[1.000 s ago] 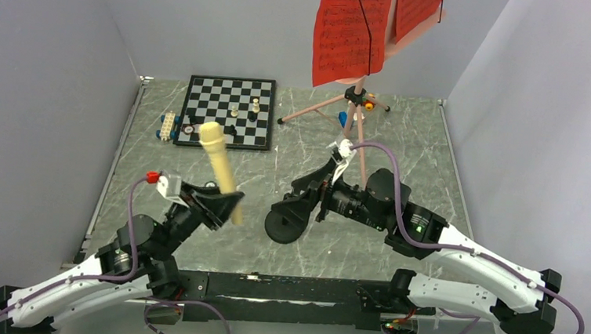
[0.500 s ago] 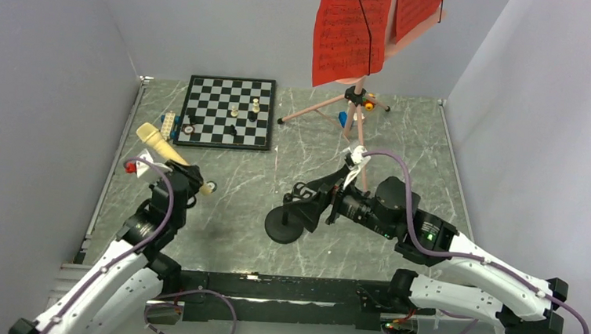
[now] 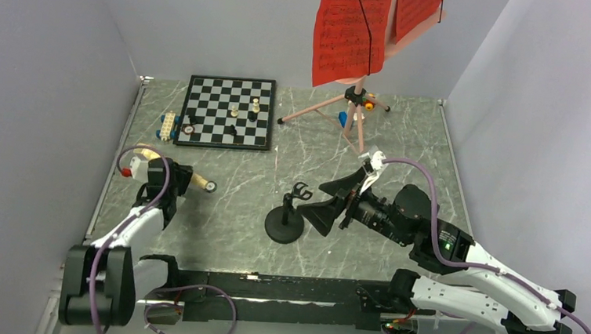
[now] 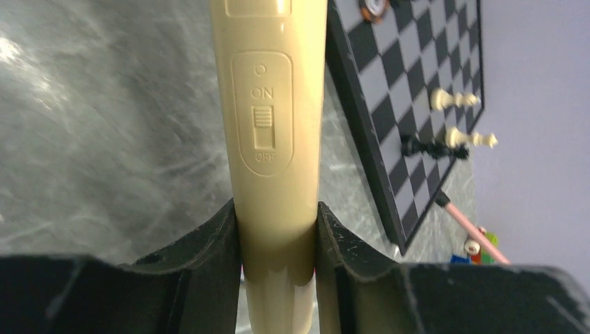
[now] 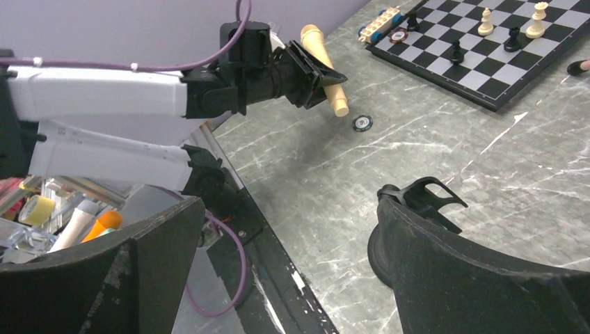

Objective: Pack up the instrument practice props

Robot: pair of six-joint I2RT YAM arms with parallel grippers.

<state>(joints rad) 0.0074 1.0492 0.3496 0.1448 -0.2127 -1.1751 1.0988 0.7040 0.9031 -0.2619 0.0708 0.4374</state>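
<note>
At the left side of the table (image 3: 226, 209), clear of its surface: the cream microphone (image 3: 195, 181), clamped in the left gripper (image 3: 177, 178); seen from the right wrist it is tilted, foam head (image 5: 311, 36) higher than the tail; head toward the left wall, tail toward the table's middle.
Left wrist view: both black fingers (image 4: 216, 243) pressed against the microphone's body, one on each side; slide switch (image 4: 262, 129) marked ON and OFF facing the camera, above the grip.
Below the tail: one small round disc (image 5: 362, 123), lying flat on the table.
Table centre: black microphone stand (image 3: 283, 227), upright on its round base, clip (image 3: 301, 190) at the top, nothing in it.
Just right of the stand: right gripper (image 3: 329, 202), fingers spread wide, holding nothing; apart from the stand.
Far edge, right of centre: pink tripod music stand (image 3: 356, 124), upright; red sheet-music pages (image 3: 353, 33) resting on its desk.
Far edge, left of centre: black-and-white chessboard (image 3: 229, 111), flat, several chess pieces (image 3: 255, 104) on it.
Beside the chessboard's left edge: coloured toy bricks (image 3: 168, 125); more small coloured pieces (image 3: 369, 104) at the tripod's foot, too small to identify.
</note>
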